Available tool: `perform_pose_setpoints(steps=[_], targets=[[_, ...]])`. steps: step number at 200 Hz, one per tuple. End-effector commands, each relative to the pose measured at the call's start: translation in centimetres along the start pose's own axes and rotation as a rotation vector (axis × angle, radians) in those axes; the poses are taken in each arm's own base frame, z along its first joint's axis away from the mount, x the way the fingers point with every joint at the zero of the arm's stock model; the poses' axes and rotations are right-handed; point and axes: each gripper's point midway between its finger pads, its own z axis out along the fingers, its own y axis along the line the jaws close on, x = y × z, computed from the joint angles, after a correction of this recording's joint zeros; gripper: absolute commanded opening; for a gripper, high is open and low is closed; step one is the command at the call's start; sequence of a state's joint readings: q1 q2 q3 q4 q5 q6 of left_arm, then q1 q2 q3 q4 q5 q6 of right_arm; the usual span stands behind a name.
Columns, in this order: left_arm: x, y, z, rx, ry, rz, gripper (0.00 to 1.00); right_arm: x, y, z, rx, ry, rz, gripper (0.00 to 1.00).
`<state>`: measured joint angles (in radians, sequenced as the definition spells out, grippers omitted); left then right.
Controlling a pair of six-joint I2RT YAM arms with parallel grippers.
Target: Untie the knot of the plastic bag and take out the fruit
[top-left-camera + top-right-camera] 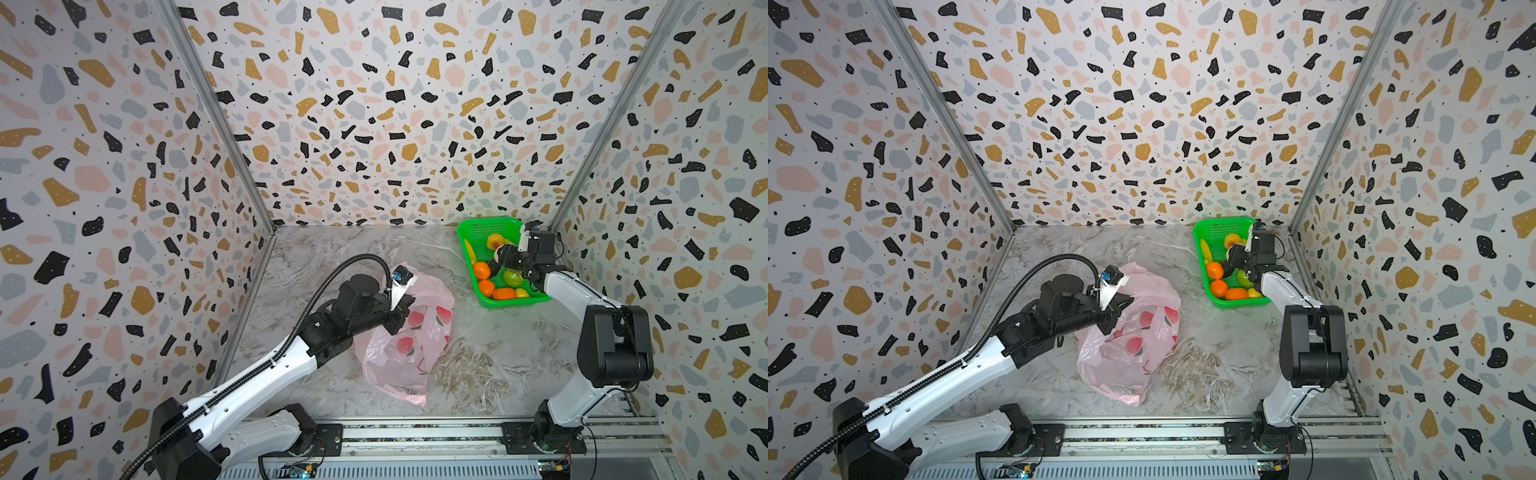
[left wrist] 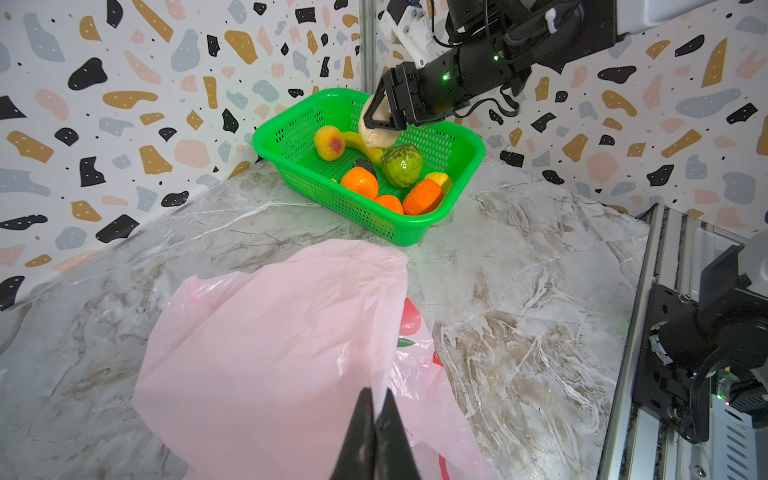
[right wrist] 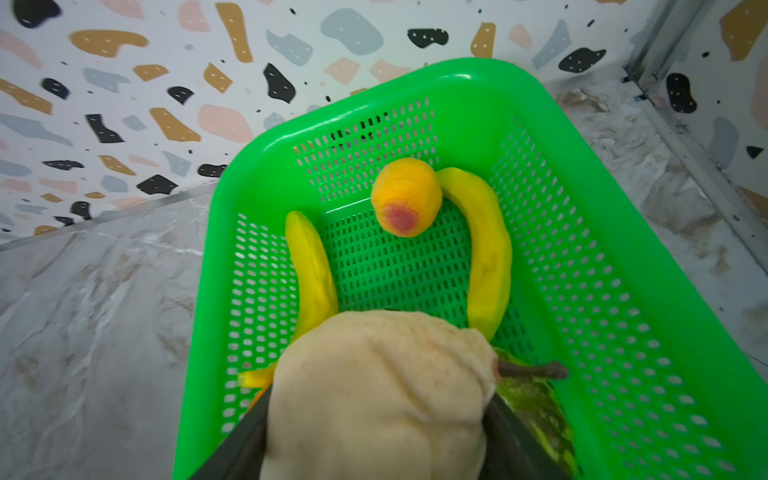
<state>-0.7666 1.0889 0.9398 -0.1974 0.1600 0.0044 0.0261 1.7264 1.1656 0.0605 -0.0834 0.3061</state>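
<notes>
One bag (image 1: 409, 353), one basket (image 2: 353, 208), three tangerines (image 2: 359, 183), two bananas (image 3: 313, 270), one peach (image 3: 405, 197), one pear (image 3: 374, 395), one green fruit (image 2: 402, 164), one avocado (image 2: 365, 166), one small yellow fruit (image 2: 438, 178).

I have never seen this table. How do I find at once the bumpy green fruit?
Look to the far right corner of the marble table, where a green basket stands. Among the fruit inside, the bumpy green fruit lies near the pale pear held in the right claw. It alone is green and knobbly; its neighbours are orange tangerines and yellow bananas.
</notes>
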Motion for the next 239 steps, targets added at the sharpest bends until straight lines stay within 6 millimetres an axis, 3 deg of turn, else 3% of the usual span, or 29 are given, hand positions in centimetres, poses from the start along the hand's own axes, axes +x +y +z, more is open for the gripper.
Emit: perform_pose_setpoints(steps=[1,19,57,124,159,180,227,239], targets=[[-0.4,0.2,-0.3,-0.006,-0.026,0.008,0.00,-2.7,-0.2,0.2,0.024,-0.068,-0.013,0.81],[-0.3,0.4,-0.3,-0.016,-0.022,0.007,0.00,-3.1,-0.1,0.0,0.022,-0.078,-0.013,0.89],[-0.1,1.0,-0.2,-0.054,-0.011,0.008,0.00,-3.5,0.6,-1.9,-0.002,-0.099,-0.015,0.90],[0.1,5.9,1.9,-0.289,0.055,0.055,0.00,-2.8,4.1,-6.2,-0.085,-0.096,-0.040,0.91],[-1.9,9.3,3.3,-0.392,0.004,0.023,0.00,-1.3,5.4,-8.3,-0.112,-0.089,-0.053,0.91],[-3.4,11.5,3.9,-0.449,-0.042,0.002,0.00,-0.5,5.1,-9.1,-0.108,-0.084,-0.054,0.91],[-4.4,13.8,5.9,-0.502,-0.058,0.013,0.00,0.3,4.9,-10.0,-0.107,-0.079,-0.075,0.93],[-4.6,14.1,6.1,-0.510,-0.056,0.014,0.16,0.3,4.9,-10.2,-0.110,-0.079,-0.075,0.93]])
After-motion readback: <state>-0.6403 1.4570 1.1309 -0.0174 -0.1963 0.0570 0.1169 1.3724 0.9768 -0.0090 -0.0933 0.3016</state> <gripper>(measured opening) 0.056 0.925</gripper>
